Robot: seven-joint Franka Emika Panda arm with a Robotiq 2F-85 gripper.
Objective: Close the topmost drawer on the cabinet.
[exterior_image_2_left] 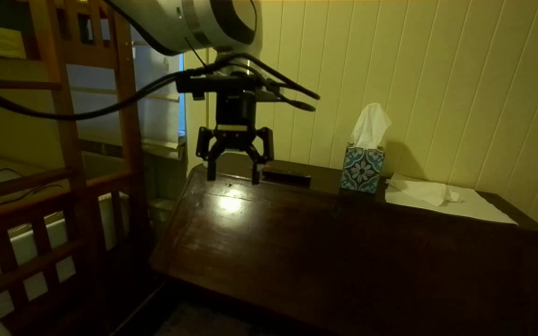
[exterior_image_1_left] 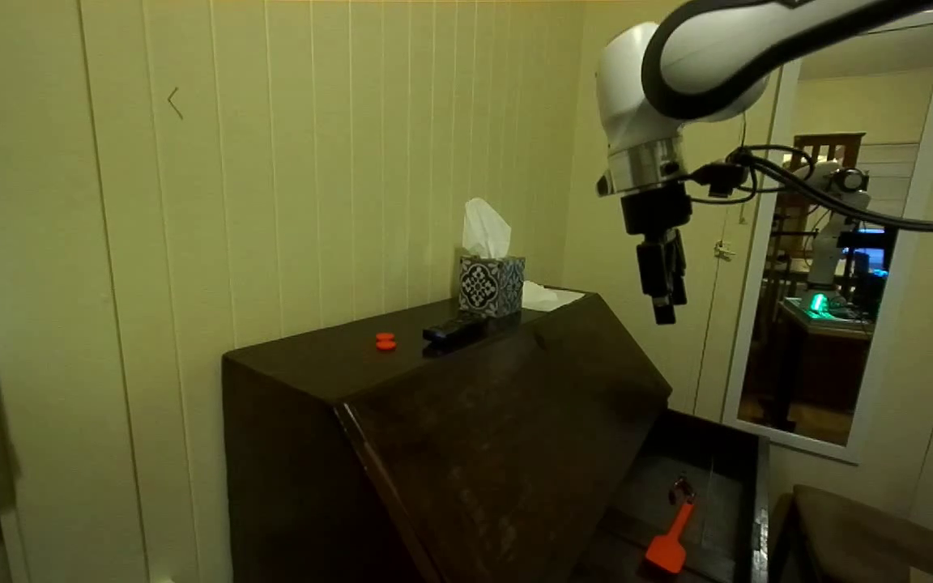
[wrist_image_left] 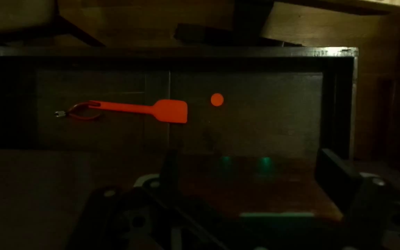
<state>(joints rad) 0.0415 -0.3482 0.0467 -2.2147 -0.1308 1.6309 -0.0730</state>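
The drawer point(wrist_image_left: 151, 52) is hanging open, jutting out from under the slanted front of the cabinet point(exterior_image_1_left: 466, 453), so I'd call this basically zero percent done. I can't make out any drawers lower down, so I'm taking the task's word that it's the top one. Inside there's a spatula point(wrist_image_left: 170, 111), a small orange disc point(wrist_image_left: 217, 99) just past its blade, and pliers point(wrist_image_left: 83, 118) right by the end of its handle (can't tell if they touch). Looks to me like it all lies low enough not to jam, though it might slide around.

The fingers point(exterior_image_2_left: 211, 170) are spread with nothing between them, hanging above the slanted front, well apart from the drawer. So pretty much the whole job's left imo: get out past the drawer's outer face, go down, push till it's flush. Going near the middle would probably keep it from skewing.

The tissue box point(exterior_image_2_left: 362, 169), remote point(exterior_image_1_left: 454, 329) and two orange caps point(exterior_image_1_left: 385, 345) sit on the top surface point(exterior_image_1_left: 313, 368) and shouldn't matter for any of that.
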